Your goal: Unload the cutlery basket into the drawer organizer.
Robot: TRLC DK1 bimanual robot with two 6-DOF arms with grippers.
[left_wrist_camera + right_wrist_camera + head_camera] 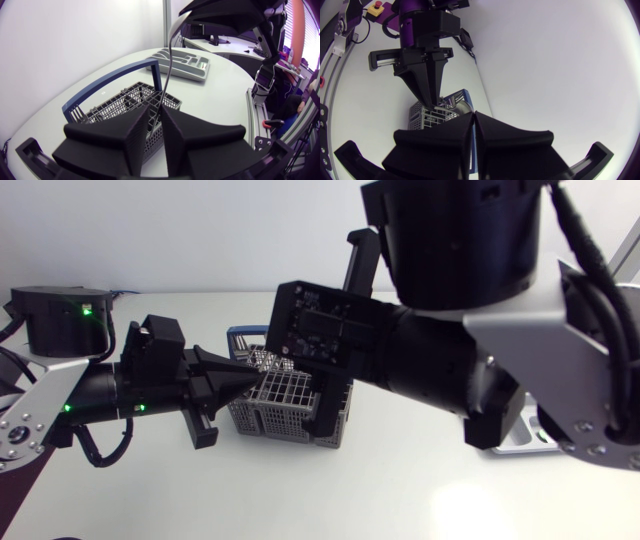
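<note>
step in hand: lifting one piece of cutlery (169, 55) out of the basket (285, 405), with both arms meeting over it
left gripper (154, 109): low over the basket, fingers drawn close, the slim metal stem running down the narrow gap between them; it seems pinched there
right gripper (473, 115): above and facing the left one, fingers pressed almost together; the stem's top end runs up to its tips, so it seems to pinch that end
piece of cutlery: thin, long, slightly curved, standing up from the basket between the two grippers; which kind it is cannot be told
basket: grey mesh with a blue handle (112, 82), upright on the table (400, 480), under both grippers
organizer (186, 75): grey tray, well apart from the basket, on the right arm's side
next move, as a judgement: one gripper has to let go so the other can carry the piece clear of the blue handle and across to a slot of the tray
count: one basket, one organizer, at least two pieces of cutlery seen, two grippers
more cutlery in the basket: too hidden by the arms to count
</note>
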